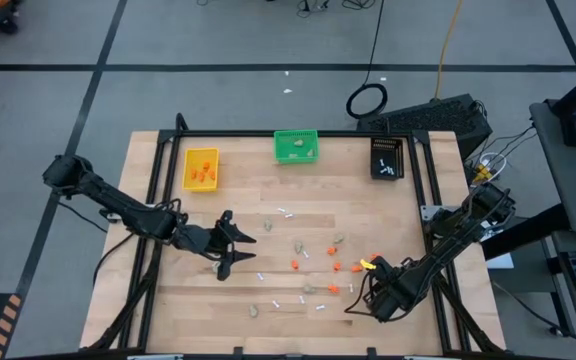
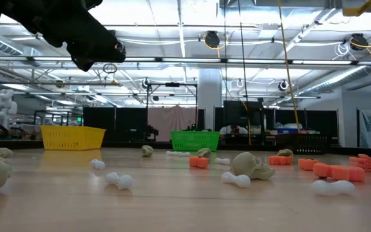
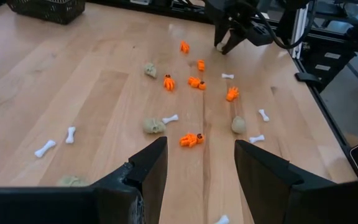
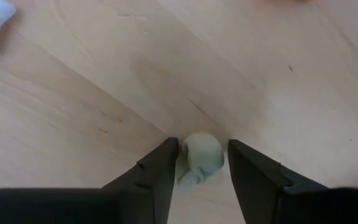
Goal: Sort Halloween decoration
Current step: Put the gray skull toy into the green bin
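The right tool [image 4: 201, 168] is partly open around a beige-grey skull [image 4: 202, 157] on the counter [image 1: 268, 240], well apart from the green bin [image 1: 296, 147]. The left tool [image 1: 240, 250] hovers with fingers parted, empty, on the yellow bin [image 1: 200, 168] side of it.

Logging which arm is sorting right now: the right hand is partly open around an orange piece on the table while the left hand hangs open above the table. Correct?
Not quite. The right wrist view shows the right hand partly open around a beige-grey skull, not an orange piece. The rest stands: the left hand hangs open above the table.
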Robot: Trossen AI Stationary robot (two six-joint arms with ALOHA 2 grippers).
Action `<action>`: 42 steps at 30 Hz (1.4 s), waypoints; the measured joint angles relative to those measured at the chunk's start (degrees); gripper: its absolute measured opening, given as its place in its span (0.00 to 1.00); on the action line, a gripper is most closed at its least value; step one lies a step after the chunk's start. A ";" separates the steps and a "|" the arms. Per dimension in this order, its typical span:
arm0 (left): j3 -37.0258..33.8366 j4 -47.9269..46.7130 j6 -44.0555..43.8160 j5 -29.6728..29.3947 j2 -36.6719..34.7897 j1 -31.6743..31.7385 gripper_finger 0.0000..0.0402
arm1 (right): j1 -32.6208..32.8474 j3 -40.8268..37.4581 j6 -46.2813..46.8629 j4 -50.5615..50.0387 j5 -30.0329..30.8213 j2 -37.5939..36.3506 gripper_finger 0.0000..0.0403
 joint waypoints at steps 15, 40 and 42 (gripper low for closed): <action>0.00 -0.03 0.01 0.01 0.00 0.00 0.46 | 0.04 0.00 -1.91 0.48 -1.35 0.02 0.28; 0.00 -0.07 0.04 0.02 0.00 0.02 0.46 | 0.17 8.89 -17.48 -3.27 12.80 0.18 0.14; 0.00 -0.07 0.04 0.02 0.00 0.02 0.46 | 0.15 10.77 -21.29 -3.39 16.10 0.33 0.14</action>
